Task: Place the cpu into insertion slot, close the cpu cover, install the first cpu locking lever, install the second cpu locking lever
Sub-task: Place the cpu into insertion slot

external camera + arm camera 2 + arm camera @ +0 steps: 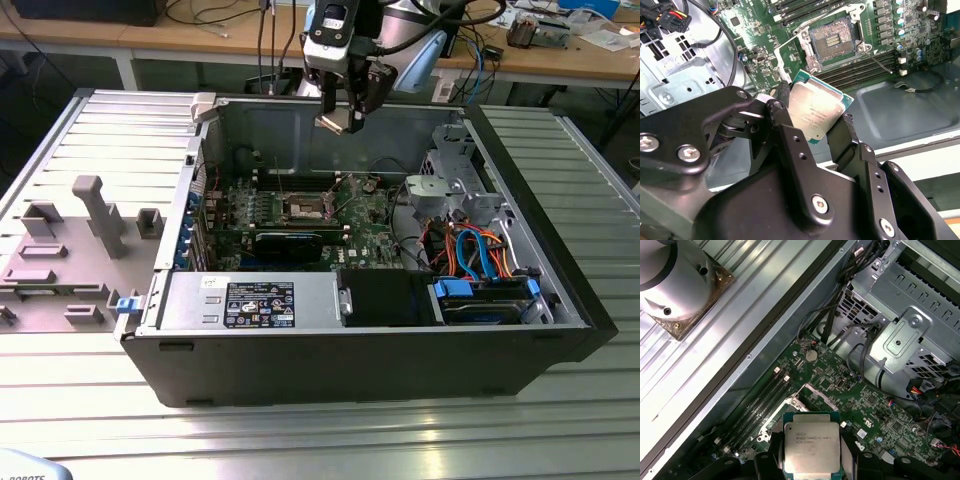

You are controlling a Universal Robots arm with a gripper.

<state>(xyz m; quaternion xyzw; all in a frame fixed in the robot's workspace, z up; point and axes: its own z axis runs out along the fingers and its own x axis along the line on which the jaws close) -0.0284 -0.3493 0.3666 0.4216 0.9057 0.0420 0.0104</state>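
The gripper (343, 115) hangs above the open computer case (560, 300), clamped on the chip (815, 112) by two opposite edges. The socket (832, 40) lies bare on the green board (765, 45) below.

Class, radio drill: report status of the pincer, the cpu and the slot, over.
Pincer shut on cpu, high over motherboard. Not seated yet. Below, insertion slot uncovered, pin field bare.

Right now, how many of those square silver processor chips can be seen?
1. The cpu is clamped in the gripper, up above the open computer case. The insertion slot on the green motherboard shows bare pins, no chip. Others could be hidden.
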